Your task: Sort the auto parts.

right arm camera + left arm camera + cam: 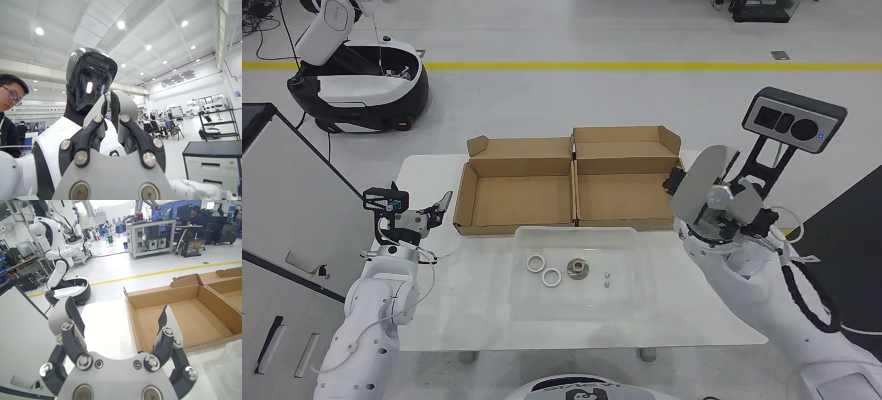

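1. The right gripper (109, 100) is clenched on a short threaded metal bolt (108, 103), pinched upright between its ribbed pads (114, 106).
2. In the top view this gripper is raised at the right side of the table (472, 310), just right of the right cardboard box (627, 195) and the clear plastic tray (627, 300). It is turned upward, away from the tabletop.
3. The left gripper (121, 317) is released, its jaws spread wide with nothing between them. It sits over the left part of the table, just left of the left cardboard box (189, 317).
4. The two cardboard boxes stand side by side on the far half of the table, touching along one wall, lids folded back.
5. The tray lies just near of the boxes, at the middle of the table.
6. Inside the tray are two white rings (535, 264), close together at its left.
7. A flanged metal part (576, 267) lies just right of the rings.
8. Two small pieces (608, 281) lie farther right. They may be screws, but they are too small to tell.
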Robot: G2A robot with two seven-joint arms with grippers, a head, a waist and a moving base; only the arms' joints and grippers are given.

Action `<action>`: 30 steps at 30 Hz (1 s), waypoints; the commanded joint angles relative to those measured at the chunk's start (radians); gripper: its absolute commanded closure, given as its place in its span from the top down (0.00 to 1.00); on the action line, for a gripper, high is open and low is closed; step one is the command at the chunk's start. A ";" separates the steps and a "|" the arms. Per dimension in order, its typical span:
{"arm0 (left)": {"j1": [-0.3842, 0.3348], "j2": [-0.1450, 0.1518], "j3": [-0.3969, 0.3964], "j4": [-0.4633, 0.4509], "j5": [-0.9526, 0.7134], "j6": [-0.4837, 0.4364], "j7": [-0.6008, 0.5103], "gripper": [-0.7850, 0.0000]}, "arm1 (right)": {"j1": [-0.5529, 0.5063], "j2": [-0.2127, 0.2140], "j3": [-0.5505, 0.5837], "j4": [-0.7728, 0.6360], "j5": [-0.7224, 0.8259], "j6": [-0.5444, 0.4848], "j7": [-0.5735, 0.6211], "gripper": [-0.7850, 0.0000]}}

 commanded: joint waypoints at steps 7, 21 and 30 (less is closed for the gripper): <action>0.000 0.000 0.000 0.000 0.000 0.000 0.000 1.00 | 0.001 -0.008 0.019 0.007 -0.094 0.082 0.030 0.00; 0.000 0.000 0.000 0.000 0.000 0.000 0.000 1.00 | -0.013 -0.037 -0.004 -0.034 -0.068 0.061 -0.028 0.00; 0.000 0.000 0.000 0.000 0.000 0.000 0.000 1.00 | -0.004 -0.066 -0.053 -0.054 -0.028 0.018 -0.078 0.00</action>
